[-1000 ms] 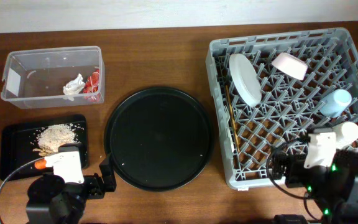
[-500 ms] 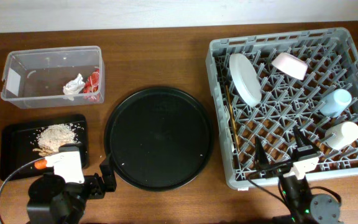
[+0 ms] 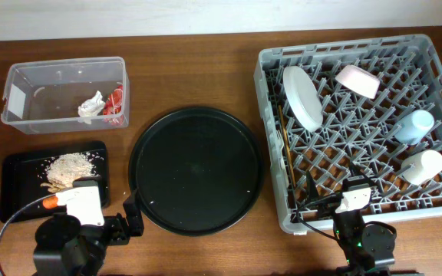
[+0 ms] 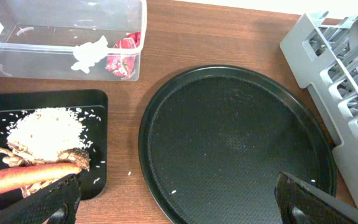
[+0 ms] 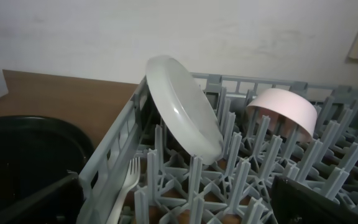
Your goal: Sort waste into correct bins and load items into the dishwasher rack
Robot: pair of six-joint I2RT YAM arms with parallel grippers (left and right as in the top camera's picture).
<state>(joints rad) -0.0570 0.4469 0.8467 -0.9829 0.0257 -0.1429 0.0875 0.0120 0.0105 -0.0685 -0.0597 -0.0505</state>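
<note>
Sorting looks done; nothing seems left to pick.
Left gripper and right gripper gape wide, holding nothing. Crumpled napkin and shiny wrapper lie in the clear tub. Grainy rice and carrot sit on the flat tray. Glossy plate, bowl, blue cup, cream cup, chopstick and fork rest in the lattice rack. Next move is probably just pulling back.

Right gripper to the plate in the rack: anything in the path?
Yes. The right gripper, jaws open, sits at the dishwasher rack's near edge. Rows of upright pegs stand between it and the plate, which leans tilted on them. The white fork lies low by the side wall, off the direct line.
</note>
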